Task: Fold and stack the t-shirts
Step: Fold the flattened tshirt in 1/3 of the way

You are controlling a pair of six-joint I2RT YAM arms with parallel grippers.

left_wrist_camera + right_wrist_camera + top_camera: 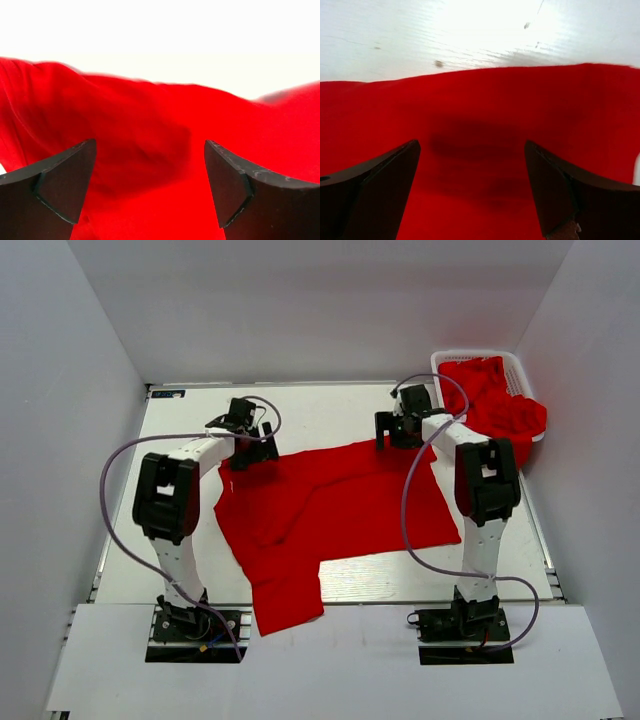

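One red t-shirt (330,515) lies spread on the white table, one part hanging over the near edge. My left gripper (247,450) is open just above its far left corner; in the left wrist view the red cloth (150,130) fills the space between the wide-apart fingers (67,185). My right gripper (395,440) is open above the far right edge of the shirt; the right wrist view shows flat red cloth (480,130) under the spread fingers (555,190). More red t-shirts (500,405) are heaped in the white basket (448,358).
The white basket stands at the back right corner against the right wall. White walls enclose the table (200,410) on three sides. Purple cables loop from both arms.
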